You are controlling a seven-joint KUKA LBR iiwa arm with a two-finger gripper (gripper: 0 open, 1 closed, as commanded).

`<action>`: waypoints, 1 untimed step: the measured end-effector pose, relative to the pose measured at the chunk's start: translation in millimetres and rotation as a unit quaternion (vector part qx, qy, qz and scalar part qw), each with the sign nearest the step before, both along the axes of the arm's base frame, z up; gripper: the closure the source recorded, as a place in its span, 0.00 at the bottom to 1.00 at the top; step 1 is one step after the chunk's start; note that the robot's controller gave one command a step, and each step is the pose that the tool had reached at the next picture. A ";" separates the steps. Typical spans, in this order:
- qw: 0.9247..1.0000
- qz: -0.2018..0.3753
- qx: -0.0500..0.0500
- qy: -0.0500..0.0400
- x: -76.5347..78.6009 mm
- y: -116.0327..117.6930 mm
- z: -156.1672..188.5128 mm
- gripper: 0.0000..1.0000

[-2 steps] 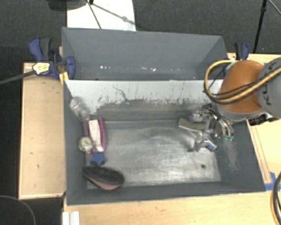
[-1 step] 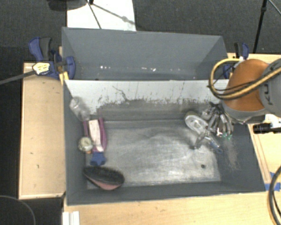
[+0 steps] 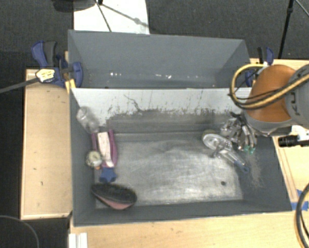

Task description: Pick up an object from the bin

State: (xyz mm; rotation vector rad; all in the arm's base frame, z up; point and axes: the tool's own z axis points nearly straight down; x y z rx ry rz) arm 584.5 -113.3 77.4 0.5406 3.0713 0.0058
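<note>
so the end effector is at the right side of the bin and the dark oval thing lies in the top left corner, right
Not quite. In the camera view the dark oval thing lies in the bottom left corner of the bin, not the top left. The end effector is indeed at the right side of the bin.
</note>
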 end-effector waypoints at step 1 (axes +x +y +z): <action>1.000 0.002 0.001 0.006 2.8 1.4 3.4 1.00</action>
